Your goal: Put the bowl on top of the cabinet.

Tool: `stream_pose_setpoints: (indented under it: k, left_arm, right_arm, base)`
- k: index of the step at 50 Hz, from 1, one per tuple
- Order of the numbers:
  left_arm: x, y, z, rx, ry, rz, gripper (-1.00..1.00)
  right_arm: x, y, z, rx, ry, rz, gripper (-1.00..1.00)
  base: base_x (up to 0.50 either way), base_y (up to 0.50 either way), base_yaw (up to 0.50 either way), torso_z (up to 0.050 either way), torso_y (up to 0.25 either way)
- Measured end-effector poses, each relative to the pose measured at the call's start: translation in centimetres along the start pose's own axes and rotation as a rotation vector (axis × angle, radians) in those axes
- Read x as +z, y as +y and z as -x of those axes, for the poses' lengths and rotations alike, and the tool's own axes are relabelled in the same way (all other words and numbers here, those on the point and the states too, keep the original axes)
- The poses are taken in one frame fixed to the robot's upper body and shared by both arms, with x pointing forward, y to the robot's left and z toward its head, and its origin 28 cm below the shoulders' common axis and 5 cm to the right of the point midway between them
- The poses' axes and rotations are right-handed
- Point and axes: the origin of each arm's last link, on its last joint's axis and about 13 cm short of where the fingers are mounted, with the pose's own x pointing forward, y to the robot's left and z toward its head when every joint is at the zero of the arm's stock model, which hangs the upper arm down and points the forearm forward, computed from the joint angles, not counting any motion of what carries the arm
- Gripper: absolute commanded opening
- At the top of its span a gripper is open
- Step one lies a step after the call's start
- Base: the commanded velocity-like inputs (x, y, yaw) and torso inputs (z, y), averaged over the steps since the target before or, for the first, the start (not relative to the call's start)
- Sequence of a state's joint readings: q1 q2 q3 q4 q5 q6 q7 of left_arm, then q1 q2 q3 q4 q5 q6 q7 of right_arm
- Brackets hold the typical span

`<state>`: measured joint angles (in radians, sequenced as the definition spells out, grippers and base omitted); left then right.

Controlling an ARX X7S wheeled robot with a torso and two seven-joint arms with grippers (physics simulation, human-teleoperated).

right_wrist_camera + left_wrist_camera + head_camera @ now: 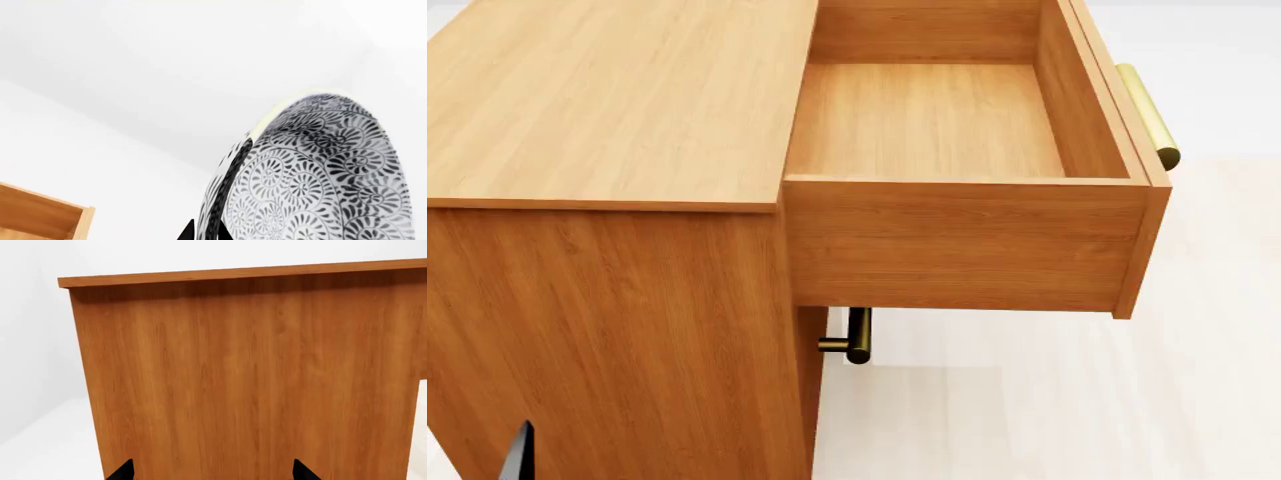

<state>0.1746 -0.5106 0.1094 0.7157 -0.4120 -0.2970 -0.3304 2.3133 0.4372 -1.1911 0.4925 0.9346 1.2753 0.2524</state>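
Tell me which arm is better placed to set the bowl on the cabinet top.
Right. The bowl fills its wrist view, apparently pinched at the rim by the right gripper. The left gripper hangs open and empty, low beside the cabinet.

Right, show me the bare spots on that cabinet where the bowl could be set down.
The cabinet top is bare wood from its front edge across to the open drawer. The drawer's floor is also empty, walled on all sides. Nothing is crowded. The bowl shows only in the right wrist view.

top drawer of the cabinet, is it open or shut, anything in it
Open and empty: the top drawer is pulled well out from the cabinet, its bare wood floor in full view.
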Motion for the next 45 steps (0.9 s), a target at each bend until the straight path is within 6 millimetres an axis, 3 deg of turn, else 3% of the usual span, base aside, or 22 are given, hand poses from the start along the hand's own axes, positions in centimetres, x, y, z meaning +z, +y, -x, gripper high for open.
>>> stream_pose_setpoints:
  k: [11,22,45]
  left_arm:
    - [-0.6,0.0,-0.5,0.009,0.023,-0.01,1.0]
    - [-0.8,0.2,-0.8,0.017,0.042,-0.005,1.0]
    - [-0.2,0.6,-0.5,0.03,0.034,0.012,1.0]
  right_arm:
    - [3.6,2.0,-0.9,0.072,-0.098,0.02,-1.0]
    - [6.0,3.4,-1.4,0.121,-0.164,0.032,-1.0]
    - [8.5,5.7,-0.7,0.225,-0.274,0.049,-1.0]
  base:
    - [0.0,0.0,0.0,0.0,0.0]
    - [0.0,0.0,0.0,0.0,0.001]
    - [0.0,0.0,0.0,0.0,0.0]
